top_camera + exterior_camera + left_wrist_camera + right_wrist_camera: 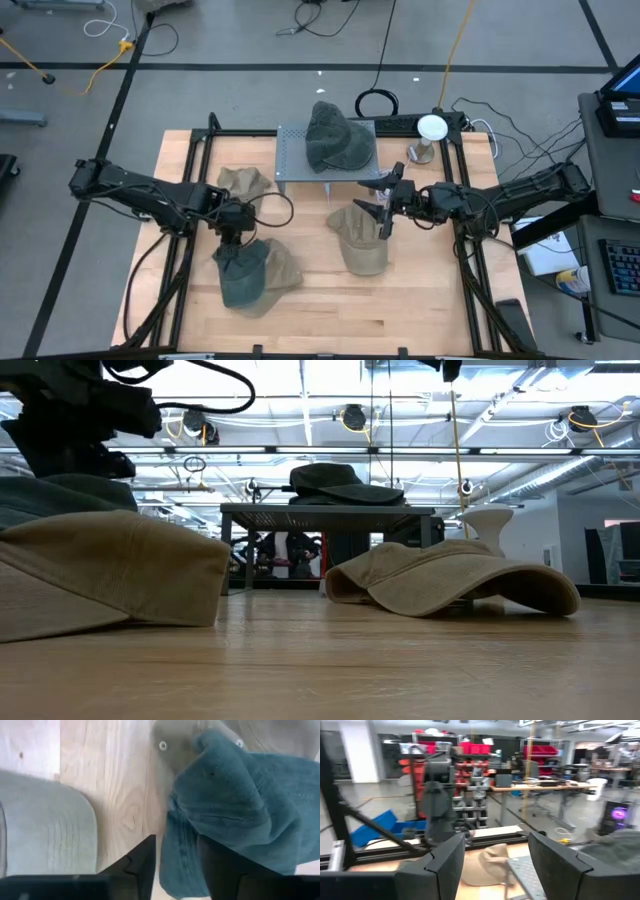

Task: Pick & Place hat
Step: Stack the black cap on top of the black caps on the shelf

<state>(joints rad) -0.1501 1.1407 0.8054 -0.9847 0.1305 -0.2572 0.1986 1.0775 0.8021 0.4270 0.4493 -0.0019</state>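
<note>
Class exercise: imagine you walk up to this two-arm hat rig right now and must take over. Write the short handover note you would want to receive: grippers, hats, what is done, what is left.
Left gripper: over the front-left pile, jaws open above the dark green hat; not gripping it yet.
Right gripper: jaws open, empty, above the tan hat at centre-right.
Hats: one dark green hat on rack sits on the grey metal rack at the back. Another tan hat lies back-left. A further tan hat lies under the dark green one.
Done: apparently one hat on the rack.
Left: four hats on the table.
</note>
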